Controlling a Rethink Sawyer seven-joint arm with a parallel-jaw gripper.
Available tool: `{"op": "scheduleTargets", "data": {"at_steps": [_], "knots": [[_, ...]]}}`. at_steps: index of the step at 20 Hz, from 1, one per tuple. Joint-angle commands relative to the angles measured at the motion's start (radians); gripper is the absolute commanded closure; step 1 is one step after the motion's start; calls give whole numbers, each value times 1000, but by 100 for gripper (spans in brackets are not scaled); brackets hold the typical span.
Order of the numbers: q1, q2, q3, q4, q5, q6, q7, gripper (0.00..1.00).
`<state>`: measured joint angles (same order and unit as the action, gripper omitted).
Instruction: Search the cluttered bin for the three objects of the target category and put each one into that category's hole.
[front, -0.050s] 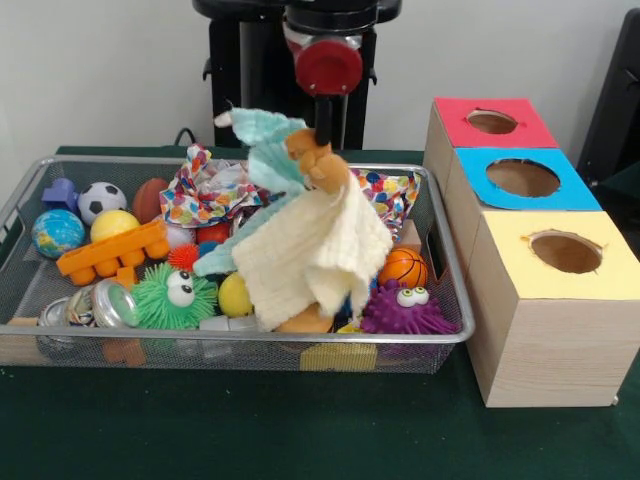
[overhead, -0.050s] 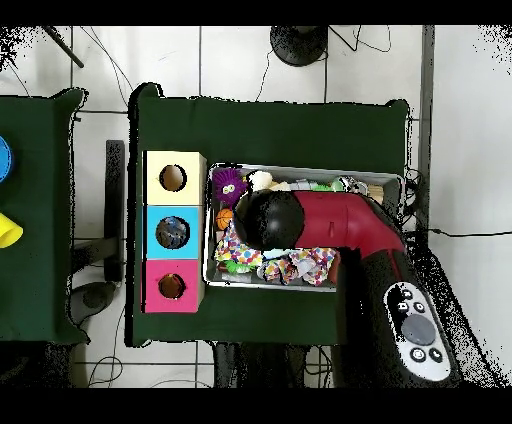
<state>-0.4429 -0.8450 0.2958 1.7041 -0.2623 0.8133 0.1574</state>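
Note:
My gripper (front, -0.050s: 322, 148) hangs over the middle of the wire bin (front, -0.050s: 250, 338), shut on a cream cloth (front, -0.050s: 315, 255) with an orange plush part (front, -0.050s: 318, 165) at its top. The cloth is lifted and drapes down, its lower edge still among the toys. A teal cloth (front, -0.050s: 265, 140) rises beside it, and I cannot tell whether it is caught too. To the right stands a wooden box with a red hole (front, -0.050s: 492, 122), a blue hole (front, -0.050s: 523, 178) and a yellow hole (front, -0.050s: 565, 252). In the overhead view the arm (overhead, -0.050s: 330, 222) hides the gripper and the bin's middle.
The bin also holds a purple spiky toy (front, -0.050s: 405, 310), a green fuzzy toy (front, -0.050s: 175, 295), a small basketball (front, -0.050s: 403, 267), an orange brick (front, -0.050s: 112, 252), a soccer ball (front, -0.050s: 101, 200), a globe ball (front, -0.050s: 57, 232) and a confetti cloth (front, -0.050s: 205, 190). The box stands close against the bin's right wall.

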Motion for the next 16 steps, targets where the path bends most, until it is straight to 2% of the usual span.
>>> {"op": "scheduleTargets", "data": {"at_steps": [1, 7, 9, 11, 14, 16], "knots": [[21, -68, -48, 121, 73, -20, 355, 100], [-1, -67, -42, 90, 102, -36, 298, 100], [-13, -42, -42, 76, 104, -69, 295, 100], [-23, 15, -39, 66, 95, -135, 295, 100], [-35, 24, -10, 107, 119, -151, 265, 100], [-17, 10, -21, 146, 124, -157, 289, 100]]}}
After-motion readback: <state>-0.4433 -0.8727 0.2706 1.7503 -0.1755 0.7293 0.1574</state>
